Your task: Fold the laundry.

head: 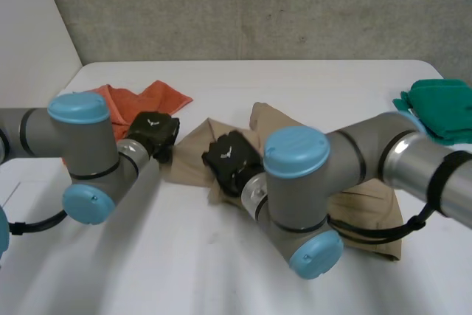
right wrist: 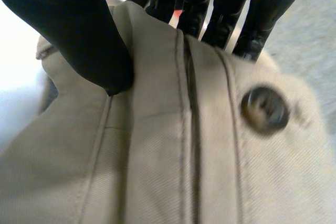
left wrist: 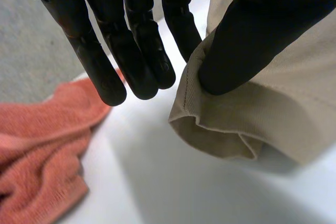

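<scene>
Beige trousers (head: 365,201) lie crumpled in the middle of the white table (head: 184,256). My left hand (head: 151,132) is at their left corner. In the left wrist view its thumb (left wrist: 247,35) lies on the hem of the trousers (left wrist: 273,114), and the nearest finger (left wrist: 181,30) meets the hem's edge. My right hand (head: 230,158) sits on the middle of the cloth. In the right wrist view its thumb (right wrist: 79,35) and fingers (right wrist: 220,19) pinch a fold of the trousers (right wrist: 173,166) beside a button (right wrist: 264,109).
An orange towel (head: 147,97) lies bunched just behind my left hand, close to its fingertips (left wrist: 37,145). A green cloth (head: 442,108) lies at the table's right edge. Bare table runs along the front.
</scene>
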